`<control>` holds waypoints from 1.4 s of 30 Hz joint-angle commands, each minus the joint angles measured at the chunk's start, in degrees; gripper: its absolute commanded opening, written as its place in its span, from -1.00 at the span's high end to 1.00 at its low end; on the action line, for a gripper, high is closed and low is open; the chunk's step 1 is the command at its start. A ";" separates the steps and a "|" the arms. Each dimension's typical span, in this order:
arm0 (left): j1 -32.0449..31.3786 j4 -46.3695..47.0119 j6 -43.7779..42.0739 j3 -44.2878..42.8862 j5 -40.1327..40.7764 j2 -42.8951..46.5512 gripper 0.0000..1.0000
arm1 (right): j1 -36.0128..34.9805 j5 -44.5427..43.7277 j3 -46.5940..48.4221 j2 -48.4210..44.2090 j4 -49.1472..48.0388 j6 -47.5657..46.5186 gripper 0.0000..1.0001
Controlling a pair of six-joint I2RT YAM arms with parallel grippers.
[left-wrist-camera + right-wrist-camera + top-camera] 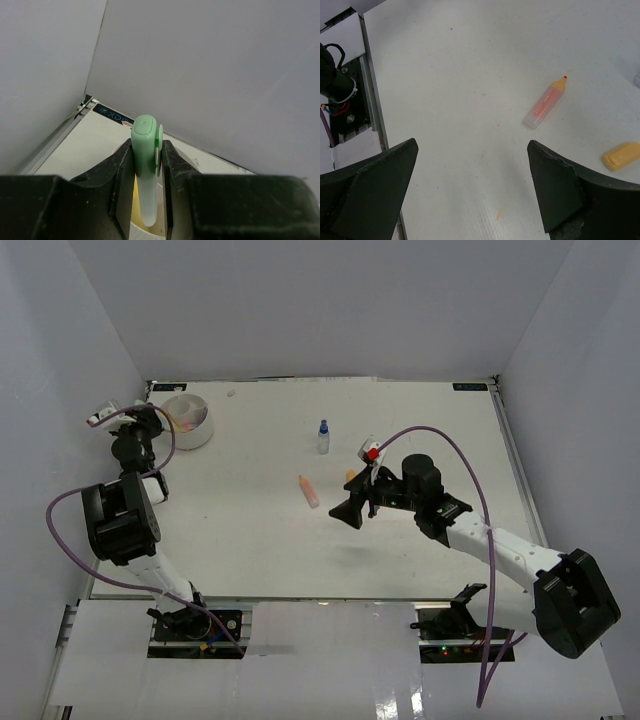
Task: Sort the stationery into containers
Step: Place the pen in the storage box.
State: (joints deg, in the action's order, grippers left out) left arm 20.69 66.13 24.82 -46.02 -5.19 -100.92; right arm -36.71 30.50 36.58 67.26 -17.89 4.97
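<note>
Left pincer (147, 152) is clamped on a mint-green marker (143, 131), at the left rim of the white tub (207, 426) in the far left corner of the table (250, 550). Right pincer (472, 146) stands wide apart over the table's middle; an orange marker (546, 101) lies near.

Tub (206, 430) near left wall (70, 360), back wall (320, 310)
</note>
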 commanded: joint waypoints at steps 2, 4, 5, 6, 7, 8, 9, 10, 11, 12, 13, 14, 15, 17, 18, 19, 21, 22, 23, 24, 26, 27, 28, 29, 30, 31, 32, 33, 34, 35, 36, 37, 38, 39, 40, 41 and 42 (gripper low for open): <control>0.14 4.79 0.50 -1.53 -3.68 -1.99 0.73 | 0.23 1.05 0.16 1.03 -1.09 -1.10 -0.94; 0.23 5.67 -0.20 -1.35 -3.95 -3.39 0.73 | 0.32 1.14 0.25 1.38 -1.18 -1.02 -0.94; 0.14 5.94 -0.64 -1.61 -4.30 -3.92 0.74 | 0.23 1.31 0.34 1.55 -1.18 -1.10 -0.94; 0.14 6.12 -0.91 -1.79 -4.91 -4.54 0.73 | 0.32 1.49 0.34 1.73 -1.10 -1.19 -0.94; 0.23 6.55 -0.83 -1.88 -5.26 -5.85 0.74 | 0.32 1.49 0.42 2.08 -1.18 -1.19 -0.94; 0.14 8.12 -0.74 -1.97 -5.70 -6.47 0.73 | 0.23 1.49 0.51 2.25 -1.18 -1.19 -0.94; 0.23 8.75 -0.56 -2.14 -6.23 -7.09 0.73 | 0.32 1.49 0.51 2.34 -1.10 -1.19 -0.94; 0.14 10.06 0.05 -2.23 -6.67 -8.22 0.73 | 0.32 1.58 0.51 2.43 -1.09 -1.19 -0.94; 0.23 10.77 0.40 -2.32 -6.76 -8.76 0.73 | 0.41 1.67 0.51 2.43 -1.09 -1.28 -0.94; 0.14 11.12 0.67 -2.58 -6.94 -9.20 0.74 | 0.50 1.75 0.51 2.52 -1.09 -1.28 -0.94; 0.14 11.65 0.76 -2.76 -7.29 -9.55 0.73 | 0.50 1.75 0.51 2.61 -1.09 -1.28 -0.94; 0.14 12.09 0.76 -3.02 -7.38 -10.25 0.73 | 0.41 1.84 0.60 2.61 -1.18 -1.28 -0.95; 0.06 12.79 1.02 -2.94 -7.38 -10.43 0.73 | 0.50 1.93 0.60 2.78 -1.18 -1.28 -0.95; 0.05 12.80 0.76 -3.11 -7.55 -10.70 0.73 | 0.58 2.02 0.69 3.13 -1.18 -1.28 -0.95; 0.05 12.80 0.41 -3.29 -7.99 -10.70 0.74 | 0.59 2.11 0.69 3.31 -1.18 -1.28 -0.95; 0.05 13.06 0.15 -3.20 -8.51 -10.87 0.73 | 0.59 2.11 0.78 3.49 -1.18 -1.28 -0.95; 0.05 12.89 -0.99 -3.02 -8.78 -11.13 0.67 | 0.50 2.28 0.95 3.66 -1.27 -1.37 -0.95; 0.05 12.62 -1.44 -2.94 -9.04 -11.40 0.66 | 0.50 2.28 0.95 3.92 -1.27 -1.28 -0.95; 0.14 12.45 -2.48 -2.94 -9.83 -11.49 0.65 | 0.58 2.28 0.95 4.01 -1.27 -1.28 -0.95; 0.14 12.36 -2.93 -2.94 -10.19 -12.01 0.64 | 0.59 2.19 0.95 4.28 -1.27 -1.28 -0.95; 0.05 11.48 -3.98 -3.11 -11.50 -12.54 0.62 | 0.59 2.28 1.04 4.37 -1.27 -1.37 -0.95; 0.14 11.22 -4.68 -3.37 -11.94 -12.80 0.61 | 0.59 2.28 1.04 4.63 -1.27 -1.37 -0.95; 0.14 10.95 -4.95 -3.46 -12.12 -13.24 0.60 | 0.50 2.28 1.13 4.63 -1.27 -1.37 -0.95; 0.06 10.95 -5.13 -3.46 -12.38 -13.51 0.60 | 0.58 2.37 1.13 4.72 -1.27 -1.28 -0.95; 0.14 10.95 -5.31 -3.38 -12.82 -13.68 0.59 | 0.59 2.37 1.13 4.80 -1.27 -1.37 -0.95; -0.03 10.95 -5.31 -3.29 -13.00 -14.12 0.59 | 0.59 2.37 1.13 4.81 -1.27 -1.37 -0.95; -0.03 10.95 -5.22 -3.37 -13.18 -14.39 0.59 | 0.59 2.37 1.21 4.81 -1.27 -1.37 -0.95; -0.03 10.78 -5.22 -3.37 -13.53 -14.65 0.59 | 0.59 2.28 1.22 4.89 -1.36 -1.28 -0.95; -0.38 10.52 -5.65 -3.37 -13.53 -15.09 0.58 | 0.59 2.28 1.22 5.07 -1.27 -1.37 -0.95; -0.47 10.43 -5.92 -3.55 -13.53 -15.35 0.57 | 0.59 2.28 1.22 5.07 -1.27 -1.37 -0.95; -0.56 10.25 -6.10 -3.64 -13.70 -15.53 0.56 | 0.59 2.28 1.13 5.07 -1.27 -1.37 -0.95; -0.56 9.90 -6.10 -3.73 -13.79 -15.62 0.56 | 0.67 2.28 1.13 5.07 -1.27 -1.37 -0.95; -0.56 9.72 -6.18 -3.90 -13.88 -15.97 0.55 | 0.67 2.28 1.13 5.16 -1.27 -1.37 -0.95; -0.65 9.72 -6.10 -3.90 -13.79 -16.06 0.54 | 0.59 2.19 1.13 5.07 -1.27 -1.37 -0.95; -0.56 9.72 -6.01 -3.90 -13.79 -16.06 0.53 | 0.67 2.19 1.13 5.16 -1.27 -1.28 -0.95; -0.65 9.63 -6.10 -3.99 -13.71 -16.06 0.48 | 0.67 2.28 1.13 5.07 -1.27 -1.37 -0.95; -0.65 9.55 -6.10 -3.99 -13.62 -15.88 0.43 | 0.59 2.28 1.13 5.16 -1.27 -1.37 -0.95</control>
State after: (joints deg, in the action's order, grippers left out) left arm 20.38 75.00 19.70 -48.40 -17.61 -117.34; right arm -36.36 31.90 36.58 72.18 -17.91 4.27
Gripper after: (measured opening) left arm 0.333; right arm 0.975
